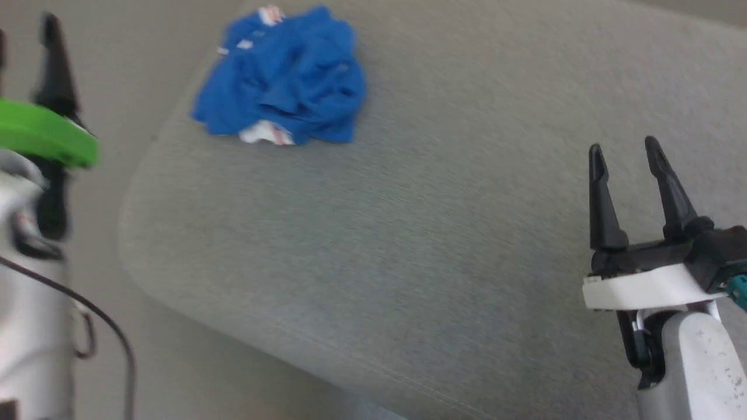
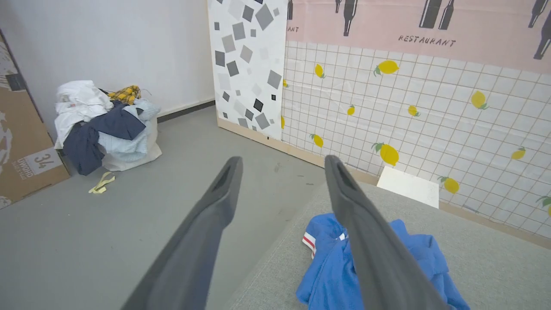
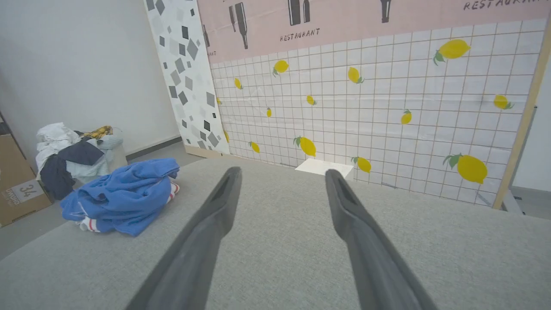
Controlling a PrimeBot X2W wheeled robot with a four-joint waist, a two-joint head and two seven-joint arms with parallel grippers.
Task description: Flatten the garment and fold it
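**Left gripper (image 2: pixel 283 160) and right gripper (image 3: pixel 283 171) empty; garment (image 1: pixel 280 76) crumpled**

Both pairs of jaws are held wide apart, and nothing is gripped between them. In the head view the right gripper is seen at the lower right above the grey padded surface (image 1: pixel 408 262), well apart from the garment. The left gripper is seen at the far left, beyond the surface's edge and over the floor (image 2: pixel 129 215). The garment is bunched into a blue heap near the far left rounded corner of the surface, with red-and-white striped trim exposed at its near and far sides. In the left wrist view the heap is partly covered by one finger; the finger is not touching it. By the white wall a pile of clothes (image 2: pixel 103 125) is heaped beside a cardboard box (image 2: pixel 21 159), and a lemon-printed panel (image 3: pixel 387 107) is stood behind the surface.
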